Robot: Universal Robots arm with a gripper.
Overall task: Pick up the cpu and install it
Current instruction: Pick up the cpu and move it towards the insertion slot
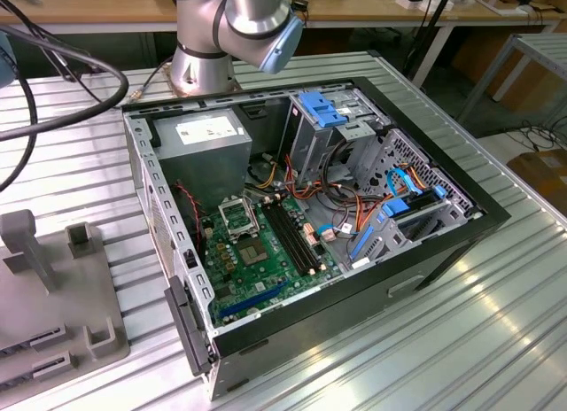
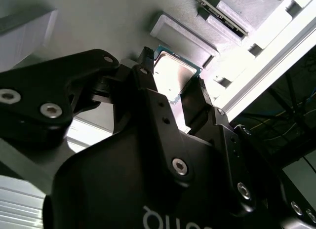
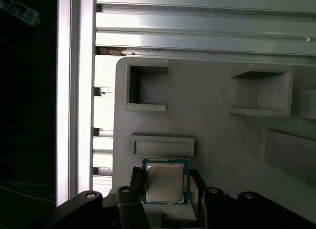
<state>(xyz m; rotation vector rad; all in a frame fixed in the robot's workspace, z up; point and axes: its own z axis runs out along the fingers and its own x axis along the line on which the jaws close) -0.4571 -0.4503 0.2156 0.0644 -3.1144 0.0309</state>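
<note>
Cpu (image 3: 165, 182) held over grey tray (image 3: 212, 135), gripper (image 3: 166, 174) on either side of it

I work in what looks like a robotics lab or workshop. My arm's base (image 1: 202, 70) stands on a ribbed aluminium table (image 1: 461, 340). An opened computer case (image 1: 354, 296) lies there beside a grey parts fixture (image 1: 53, 296), with cable-strewn wooden benches (image 1: 89, 3) behind.

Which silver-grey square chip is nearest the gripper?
The thin silver-grey square cpu right at the gripper, against the light grey plastic tray. The other grey square chip is fixed to the green motherboard inside the computer case.
</note>
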